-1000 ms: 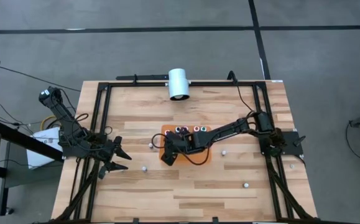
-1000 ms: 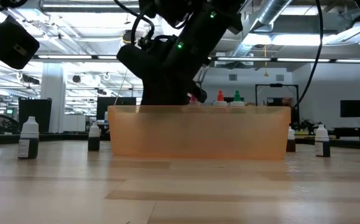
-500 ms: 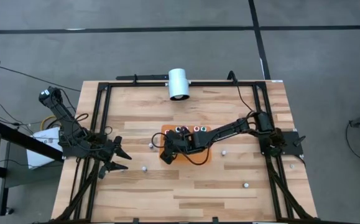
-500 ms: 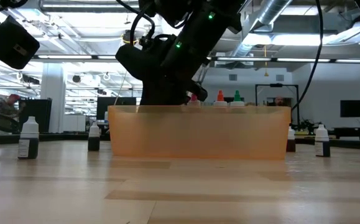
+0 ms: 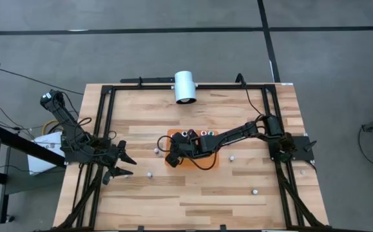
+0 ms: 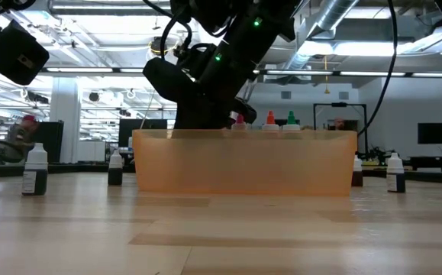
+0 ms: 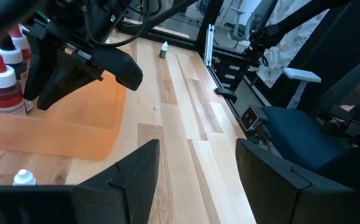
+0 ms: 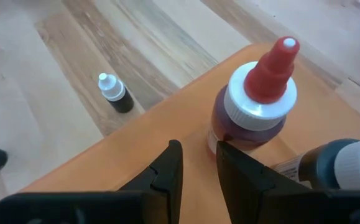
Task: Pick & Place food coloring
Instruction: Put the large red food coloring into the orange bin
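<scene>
Several tiny food coloring bottles stand upright along the far edge of the orange tray [image 5: 199, 154], among them a red-topped one [image 8: 254, 102] and a dark one with a white cap [image 8: 344, 165]. Their coloured tops also show in the low view [image 6: 270, 118]. My right gripper [image 5: 171, 158] hovers over the tray's left end, its fingers a narrow gap apart with nothing between them [image 8: 198, 168], just short of the red-topped bottle. My left gripper [image 5: 123, 163] waits open and empty at the table's left side.
Loose small bottles stand on the wood table around the tray [image 5: 156, 150] [image 5: 149, 174] [image 5: 232, 156] [image 5: 254, 191]; one shows in the right wrist view [image 8: 114, 93]. A large white cylinder [image 5: 185, 87] lies at the far edge. Black frame rails run along both sides.
My right gripper has shifted slightly toward the table's far edge over the tray's left end. The bottles stay where they were.
</scene>
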`<state>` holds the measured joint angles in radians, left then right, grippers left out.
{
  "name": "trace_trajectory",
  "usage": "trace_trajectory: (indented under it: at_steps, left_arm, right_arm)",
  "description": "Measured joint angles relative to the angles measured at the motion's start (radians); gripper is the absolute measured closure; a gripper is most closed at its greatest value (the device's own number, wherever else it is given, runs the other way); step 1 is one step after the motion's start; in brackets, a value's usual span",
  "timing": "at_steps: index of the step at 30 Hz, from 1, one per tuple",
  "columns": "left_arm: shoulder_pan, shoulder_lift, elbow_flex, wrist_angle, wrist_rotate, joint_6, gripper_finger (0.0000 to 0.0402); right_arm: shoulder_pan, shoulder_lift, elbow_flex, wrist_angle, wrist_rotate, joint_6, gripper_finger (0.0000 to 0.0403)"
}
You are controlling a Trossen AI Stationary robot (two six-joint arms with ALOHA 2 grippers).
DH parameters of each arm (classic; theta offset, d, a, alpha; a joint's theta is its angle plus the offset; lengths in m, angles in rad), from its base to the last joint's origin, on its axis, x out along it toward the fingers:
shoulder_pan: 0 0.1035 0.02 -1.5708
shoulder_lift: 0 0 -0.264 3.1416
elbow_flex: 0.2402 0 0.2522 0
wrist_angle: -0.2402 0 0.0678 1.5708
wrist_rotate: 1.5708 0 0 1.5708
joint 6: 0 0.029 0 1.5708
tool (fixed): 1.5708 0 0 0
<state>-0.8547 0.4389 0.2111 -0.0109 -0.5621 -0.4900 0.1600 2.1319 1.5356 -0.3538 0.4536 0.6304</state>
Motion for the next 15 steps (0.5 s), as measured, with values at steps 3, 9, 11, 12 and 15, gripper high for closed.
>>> trace_trajectory:
  at_steps: [3,9,11,12,15]
  left_arm:
    - [0.000,0.000,0.000,-0.002,0.000,0.000,0.0198]
    - [0.000,0.000,0.000,-0.006,0.000,0.000,0.0198]
    - [0.000,0.000,0.000,-0.007,0.000,0.000,0.0198]
    - [0.000,0.000,0.000,-0.006,0.000,0.000,0.0198]
    - [0.000,0.000,0.000,-0.007,0.000,0.000,0.0198]
  right_arm:
    - [0.000,0.000,0.000,0.000,0.022,0.000,0.0316]
    - [-0.011,0.000,0.000,0.000,0.030,0.012,0.0316]
    - [-0.013,0.000,0.000,0.000,0.032,0.025,0.0316]
    - [-0.015,0.000,0.000,0.000,0.032,0.025,0.0316]
    - [-0.019,0.000,0.000,0.000,0.030,0.025,0.0316]
